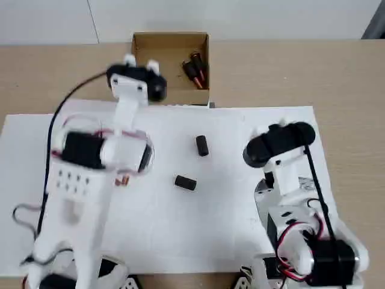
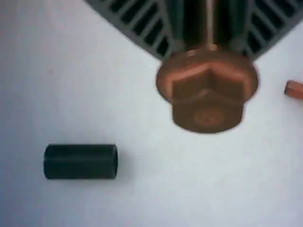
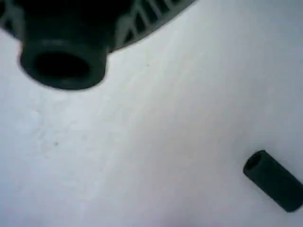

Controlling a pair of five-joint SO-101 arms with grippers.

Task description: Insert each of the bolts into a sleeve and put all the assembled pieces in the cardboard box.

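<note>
My left gripper is shut on a copper bolt, whose hex head faces the camera above the white sheet. My right gripper is shut on a black sleeve, with its open bore facing the camera. Two loose black sleeves lie mid-sheet. One sleeve lies below the held bolt in the left wrist view, and one lies off to the side in the right wrist view. A loose bolt peeks out beside the left arm. The cardboard box holds assembled pieces.
A white paper sheet covers the wooden table. The box stands just past the sheet's far edge. The right arm stands over the sheet's right side. Cables trail by both arm bases. The loose bolt's end shows at the edge.
</note>
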